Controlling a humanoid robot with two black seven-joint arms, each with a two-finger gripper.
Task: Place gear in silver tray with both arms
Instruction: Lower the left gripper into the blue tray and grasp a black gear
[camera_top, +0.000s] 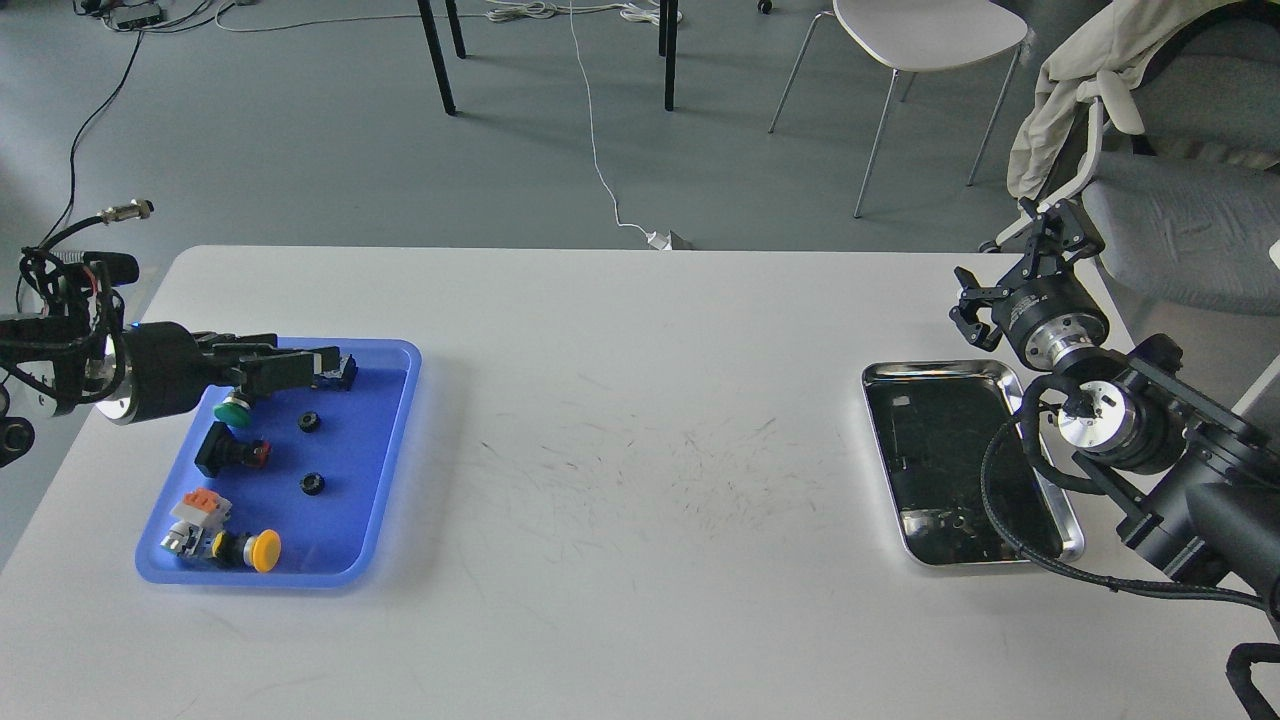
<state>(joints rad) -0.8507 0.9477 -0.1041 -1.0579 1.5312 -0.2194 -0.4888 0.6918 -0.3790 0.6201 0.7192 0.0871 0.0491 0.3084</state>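
Gears (309, 422), two small black rings in blue tray (390, 480) at 9 o'clock among buttons (263, 551), left gripper (325, 356) above them, fingers' gap unclear, silver tray (885, 470) at 3 o'clock, right gripper (1010, 272) spread apart beyond it.

The left hand (325, 357) hides parts at the blue tray's (390, 500) far end; its finger gap is unclear
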